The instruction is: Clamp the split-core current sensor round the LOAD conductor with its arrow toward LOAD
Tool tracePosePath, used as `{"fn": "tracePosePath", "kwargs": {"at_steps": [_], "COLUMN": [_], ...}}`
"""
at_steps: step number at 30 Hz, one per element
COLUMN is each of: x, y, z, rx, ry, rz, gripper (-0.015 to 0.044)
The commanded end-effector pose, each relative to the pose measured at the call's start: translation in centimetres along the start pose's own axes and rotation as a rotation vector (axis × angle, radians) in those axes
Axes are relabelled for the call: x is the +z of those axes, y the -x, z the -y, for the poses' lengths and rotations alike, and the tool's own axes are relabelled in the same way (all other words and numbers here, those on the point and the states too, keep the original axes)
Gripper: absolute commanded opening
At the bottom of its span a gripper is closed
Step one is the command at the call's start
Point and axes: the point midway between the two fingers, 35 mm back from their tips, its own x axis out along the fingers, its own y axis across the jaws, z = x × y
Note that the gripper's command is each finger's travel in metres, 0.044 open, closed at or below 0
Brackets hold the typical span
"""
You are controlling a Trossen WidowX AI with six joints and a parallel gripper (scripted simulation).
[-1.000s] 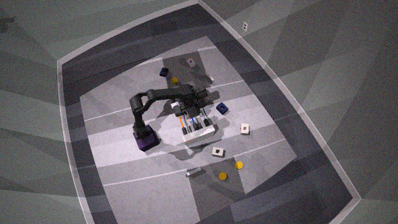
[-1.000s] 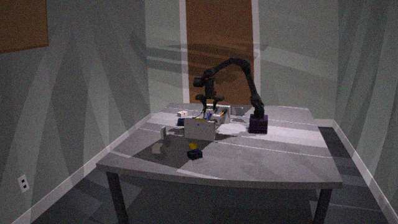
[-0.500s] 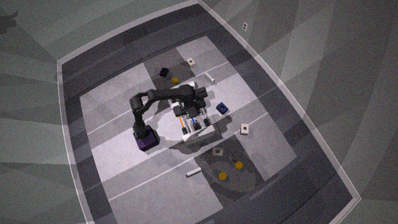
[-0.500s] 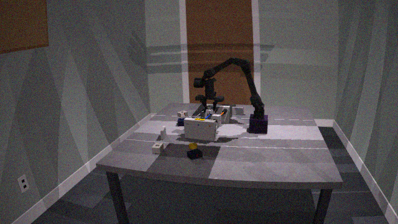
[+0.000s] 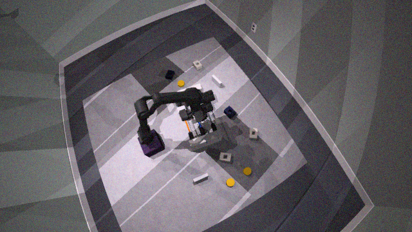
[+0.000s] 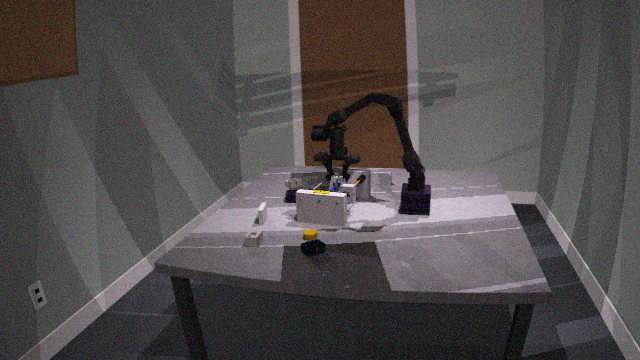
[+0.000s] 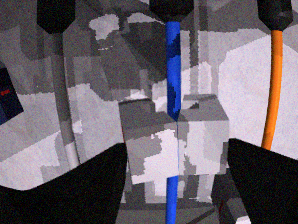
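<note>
The current sensor (image 7: 202, 150), a pale grey block, sits round the blue conductor (image 7: 173, 55) (image 6: 335, 188). The conductor enters at its far face and comes out at its near side. The two halves meet along a thin seam; I cannot tell whether the latch is caught. My gripper (image 7: 177, 149) (image 6: 338, 177) is shut on the sensor, one black finger against each side. A grey conductor (image 7: 61, 90) runs to the left and an orange conductor (image 7: 274, 85) (image 5: 187, 126) to the right. The sensor's arrow and the LOAD marker cannot be made out.
A white upright panel (image 6: 320, 210) with yellow labels stands at one end of the conductors, black terminals (image 5: 190, 135) at the other. A navy block (image 5: 231, 111) (image 7: 7, 97), white blocks with holes (image 5: 253, 137), yellow discs (image 5: 247, 171) and white bars (image 5: 201, 178) lie around.
</note>
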Motion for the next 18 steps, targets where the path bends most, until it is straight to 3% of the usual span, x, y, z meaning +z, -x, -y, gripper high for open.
{"fn": "tracePosePath", "kwargs": {"at_steps": [1,17,18], "x": [0.00,0.00,0.00], "y": [0.04,0.04,0.04], "z": [0.02,0.02,0.02], "rx": [-0.001,-0.001,-0.001], "ry": [0.000,0.000,0.000], "rz": [0.000,0.000,0.000], "gripper": [0.0000,0.0000,0.0026]}}
